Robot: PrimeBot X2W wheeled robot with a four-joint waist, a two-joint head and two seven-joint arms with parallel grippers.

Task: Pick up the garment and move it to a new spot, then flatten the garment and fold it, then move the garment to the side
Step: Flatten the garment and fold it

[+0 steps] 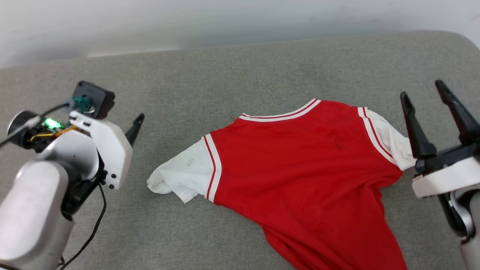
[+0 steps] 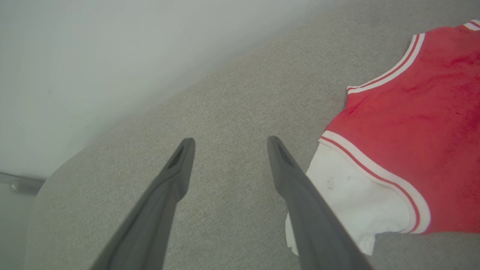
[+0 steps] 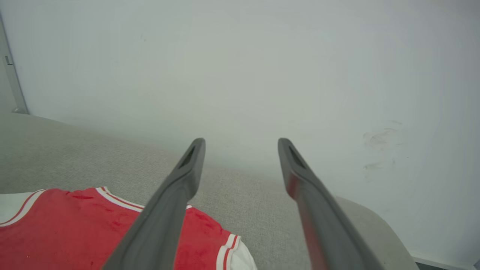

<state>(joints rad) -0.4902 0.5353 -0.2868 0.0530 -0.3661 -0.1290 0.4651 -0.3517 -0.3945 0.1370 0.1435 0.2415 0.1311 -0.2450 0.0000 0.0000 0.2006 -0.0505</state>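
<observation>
The garment (image 1: 307, 161) lies spread on the grey cloth-covered table (image 1: 225, 67), plain red side up with no lettering showing. Its striped collar points away from me and its lower part runs off the bottom edge of the head view. One white sleeve (image 1: 180, 176) lies crumpled toward my left, the other (image 1: 393, 142) toward my right. My left gripper (image 2: 228, 140) is open and empty, hovering just left of the crumpled sleeve (image 2: 352, 195). My right gripper (image 1: 421, 90) is open and empty held high above the table, to the right of the garment's right sleeve.
A pale wall (image 1: 225, 22) rises behind the table. The table's far right corner (image 1: 461, 41) is rounded. A black cable (image 1: 90, 232) hangs from my left arm. Bare grey surface stretches beyond the collar and to the left of the garment.
</observation>
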